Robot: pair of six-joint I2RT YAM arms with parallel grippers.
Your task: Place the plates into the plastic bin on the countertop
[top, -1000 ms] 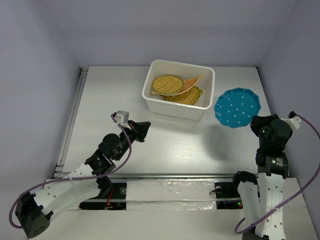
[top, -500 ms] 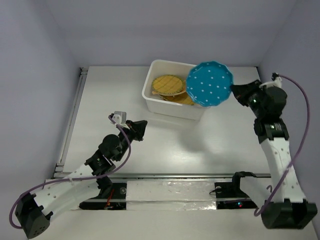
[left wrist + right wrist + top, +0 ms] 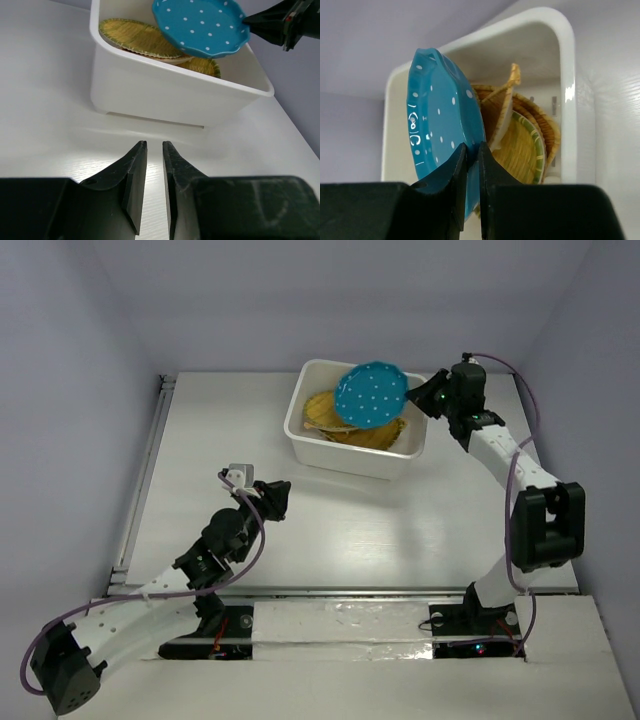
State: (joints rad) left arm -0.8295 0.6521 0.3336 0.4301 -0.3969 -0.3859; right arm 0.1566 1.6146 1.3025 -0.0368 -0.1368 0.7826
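From overhead, the white bin (image 3: 345, 462) sits toward the far side of the tabletop (image 3: 420, 530), with tan wicker plates (image 3: 322, 412) piled inside. The right arm (image 3: 505, 455) reaches out toward it. The right gripper (image 3: 420, 398) pinches the teal plate (image 3: 371, 397) by its rim, holding it tilted above the bin's middle. The left arm (image 3: 160, 585) is raised and bent, and the left gripper (image 3: 276, 494) is near the bin's front wall but apart from it.

The left wrist camera faces that wall from well above the tabletop. Its fingers stand a narrow slit apart and hold nothing.

The right wrist camera shows the jaws clamped on the plate's edge, and one wicker plate propped on edge among the others.
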